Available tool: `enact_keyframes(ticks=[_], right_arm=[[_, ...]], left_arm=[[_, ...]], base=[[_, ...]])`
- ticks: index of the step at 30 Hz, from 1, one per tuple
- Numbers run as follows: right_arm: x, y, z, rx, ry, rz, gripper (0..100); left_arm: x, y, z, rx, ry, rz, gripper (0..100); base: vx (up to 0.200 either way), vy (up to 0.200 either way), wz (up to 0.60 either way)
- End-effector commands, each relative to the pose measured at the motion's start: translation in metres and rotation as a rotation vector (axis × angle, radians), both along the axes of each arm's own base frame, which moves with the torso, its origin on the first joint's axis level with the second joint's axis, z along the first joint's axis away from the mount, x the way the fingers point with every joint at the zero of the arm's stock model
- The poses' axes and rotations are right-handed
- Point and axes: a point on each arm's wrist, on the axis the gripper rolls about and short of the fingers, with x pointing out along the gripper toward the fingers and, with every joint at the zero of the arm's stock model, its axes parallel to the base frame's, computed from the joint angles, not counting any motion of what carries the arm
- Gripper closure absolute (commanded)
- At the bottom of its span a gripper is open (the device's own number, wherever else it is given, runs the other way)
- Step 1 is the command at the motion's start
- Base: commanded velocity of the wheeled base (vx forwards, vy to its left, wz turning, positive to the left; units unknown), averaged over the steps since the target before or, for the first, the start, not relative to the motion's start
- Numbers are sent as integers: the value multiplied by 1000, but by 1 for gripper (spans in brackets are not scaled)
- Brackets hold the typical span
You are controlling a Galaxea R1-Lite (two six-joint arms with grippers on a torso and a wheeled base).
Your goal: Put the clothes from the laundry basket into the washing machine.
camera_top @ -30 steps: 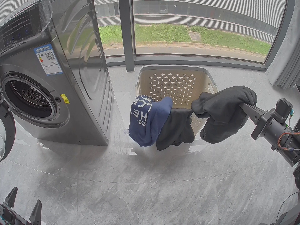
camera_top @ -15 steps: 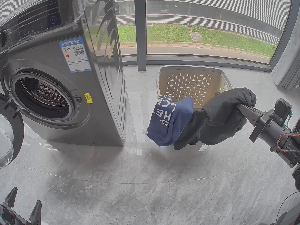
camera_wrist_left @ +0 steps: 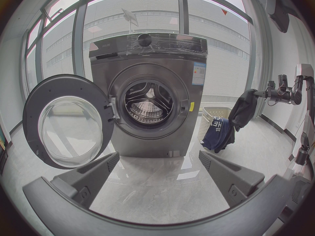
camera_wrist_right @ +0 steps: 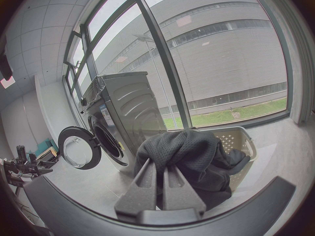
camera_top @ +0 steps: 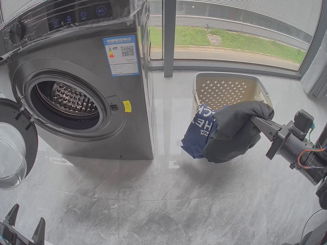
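Observation:
My right gripper [camera_top: 257,121] is shut on a dark grey garment [camera_top: 235,133], which hangs bunched from it above the beige laundry basket's [camera_top: 231,75] near rim. A navy blue garment with white print [camera_top: 197,133] drapes over that rim, partly behind the dark one. In the right wrist view the fingers [camera_wrist_right: 159,166] pinch the dark fabric [camera_wrist_right: 190,154]. The grey washing machine [camera_top: 85,51] stands to the left, its drum [camera_top: 69,102] showing bare metal and its round door [camera_top: 13,147] swung wide. My left gripper [camera_wrist_left: 158,154] is open and low, facing the machine [camera_wrist_left: 147,92].
Polished grey floor [camera_top: 163,201] spreads between me, the machine and the basket. A tall window with a dark post [camera_top: 169,31] runs behind them, and a curtain [camera_top: 315,79] hangs at the far right. The open door juts out to the machine's left.
The head camera has swung left, so machine and basket sit further right in the picture. The right gripper has carried the dark garment sideways along the basket rim.

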Motion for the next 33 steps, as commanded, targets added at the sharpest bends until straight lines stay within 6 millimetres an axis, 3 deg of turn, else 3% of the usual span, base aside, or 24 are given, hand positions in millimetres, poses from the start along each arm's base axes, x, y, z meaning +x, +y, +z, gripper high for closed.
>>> enact_keyframes(ticks=[1,8,23,33], right_arm=[[-1,1,0,-1,-1,10,100],[-5,5,-1,-1,3,31,100],[-3,2,3,11,-8,-3,100],[-2,3,2,8,-4,0,100]], left_arm=[[0,0,-4,-1,2,0,0],[0,0,-4,-7,2,2,0],[0,0,-4,-5,2,0,0],[0,0,-3,-5,4,2,0]], base=[[0,200,0],[0,200,0],[0,0,0],[-180,0,0]])
